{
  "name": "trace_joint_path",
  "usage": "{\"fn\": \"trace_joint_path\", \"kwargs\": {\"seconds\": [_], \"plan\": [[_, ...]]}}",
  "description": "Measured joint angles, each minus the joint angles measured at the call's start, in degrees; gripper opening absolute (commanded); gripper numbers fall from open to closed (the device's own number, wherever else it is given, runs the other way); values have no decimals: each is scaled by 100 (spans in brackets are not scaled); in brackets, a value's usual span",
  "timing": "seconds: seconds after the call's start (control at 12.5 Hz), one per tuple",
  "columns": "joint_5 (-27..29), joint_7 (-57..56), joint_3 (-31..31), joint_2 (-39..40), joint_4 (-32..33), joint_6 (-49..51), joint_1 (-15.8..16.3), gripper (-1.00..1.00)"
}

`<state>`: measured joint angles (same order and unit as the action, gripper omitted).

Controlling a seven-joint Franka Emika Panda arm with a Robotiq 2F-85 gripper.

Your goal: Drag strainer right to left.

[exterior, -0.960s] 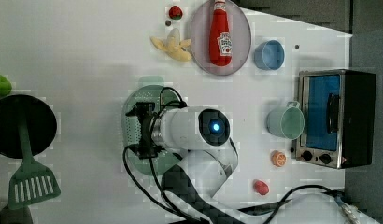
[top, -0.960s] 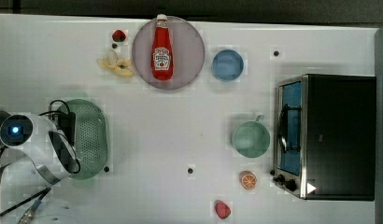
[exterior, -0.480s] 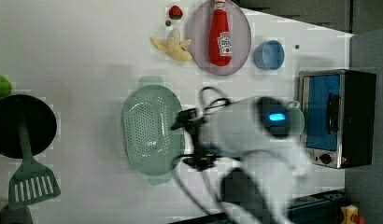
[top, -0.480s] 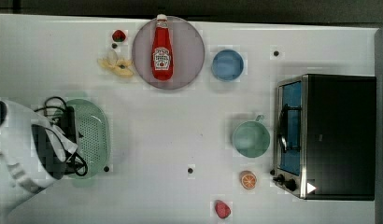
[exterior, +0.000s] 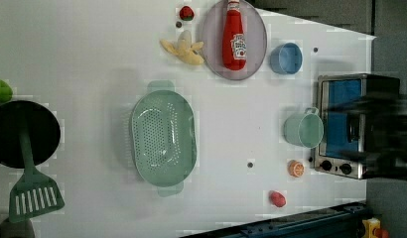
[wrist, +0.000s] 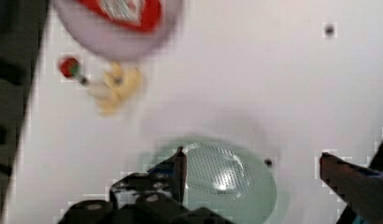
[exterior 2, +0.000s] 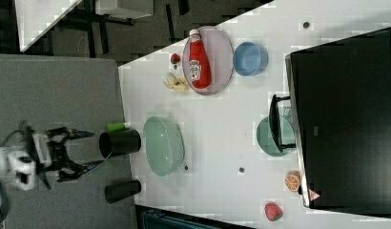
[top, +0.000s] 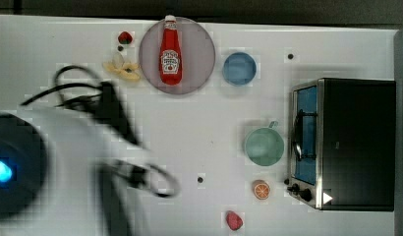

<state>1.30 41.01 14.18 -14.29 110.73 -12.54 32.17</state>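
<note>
The strainer sits upright on the white table, in the left view's left-centre, between the black pan with its green spatula and the green cup, while the gripper hangs above it, fingers spread wide and holding nothing.

1. The arm is now looming as a large blurred mass over the lower left of the top view, covering the spot where the strainer was showing a second ago.
2. In the left view, the arm is no longer standing over the strainer; the bowl is lying fully uncovered at centre left.
3. In the left view, a dark blur is now smearing across the right edge.
</note>
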Motion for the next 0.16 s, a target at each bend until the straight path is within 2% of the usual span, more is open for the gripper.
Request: {"fn": "trace_joint_path", "kwargs": {"seconds": [0.16], "plan": [[-581,-1018,535,-546,-190,446,-207,100]]}}
